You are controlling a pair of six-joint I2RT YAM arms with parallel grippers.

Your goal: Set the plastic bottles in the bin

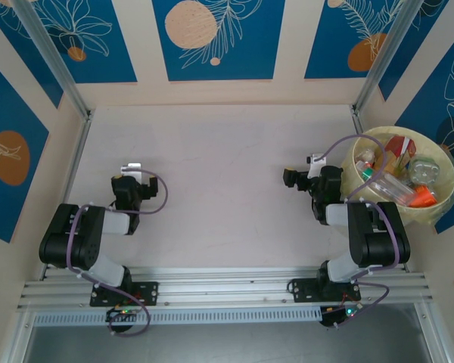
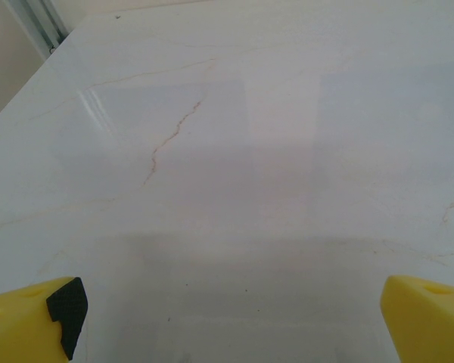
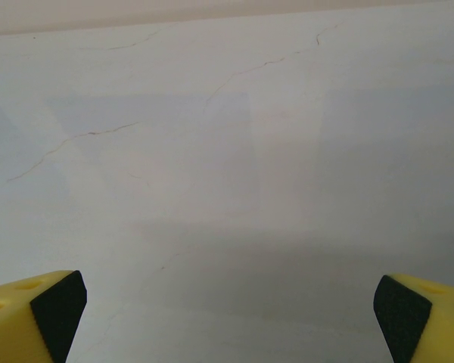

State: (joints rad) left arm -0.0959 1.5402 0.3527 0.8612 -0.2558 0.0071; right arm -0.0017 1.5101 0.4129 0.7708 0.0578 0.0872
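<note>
The plastic bottles (image 1: 397,178) lie heaped inside the bin (image 1: 433,217), at three o'clock on the tabletop (image 1: 219,151). The left hand (image 2: 227,321), toward nine o'clock, and the right hand (image 3: 227,314), at the bin's nine o'clock, both gape wide, holding nothing.

No text, brand or number can be read anywhere: the labels on the plastic bottles (image 1: 397,184) inside the bin (image 1: 431,214) are red, orange and white patches too small to make out, and the wall panels (image 1: 212,38) behind the bin bear leaf drawings.
</note>
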